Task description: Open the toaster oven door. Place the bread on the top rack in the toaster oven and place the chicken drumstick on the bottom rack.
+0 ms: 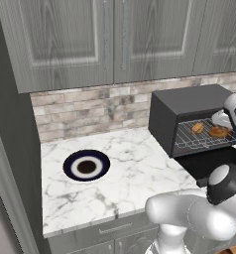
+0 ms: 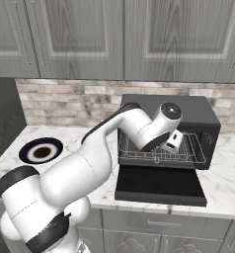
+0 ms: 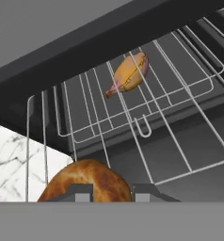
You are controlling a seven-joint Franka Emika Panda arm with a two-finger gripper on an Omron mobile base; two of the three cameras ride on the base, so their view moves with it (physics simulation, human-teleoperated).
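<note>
The toaster oven [image 1: 189,101] [image 2: 208,118] stands at the right of the counter, and its door [image 1: 214,161] [image 2: 159,185] lies folded down flat. The chicken drumstick [image 3: 130,71] [image 1: 197,128] rests on a wire rack [image 3: 180,101] deeper inside. My gripper [image 3: 111,193] [image 1: 223,123] reaches into the oven's mouth, shut on the bread [image 3: 85,181] [image 1: 219,132]. The bun sits low over the nearer rack wires, pressed against my fingertips [image 3: 78,192]. Which rack level the bread is at I cannot tell.
A dark blue plate with a white ring [image 1: 86,166] [image 2: 40,150] lies on the marble counter [image 1: 135,178] left of the oven. Grey cabinets hang above a brick backsplash. The lowered door ends just short of the counter's front edge.
</note>
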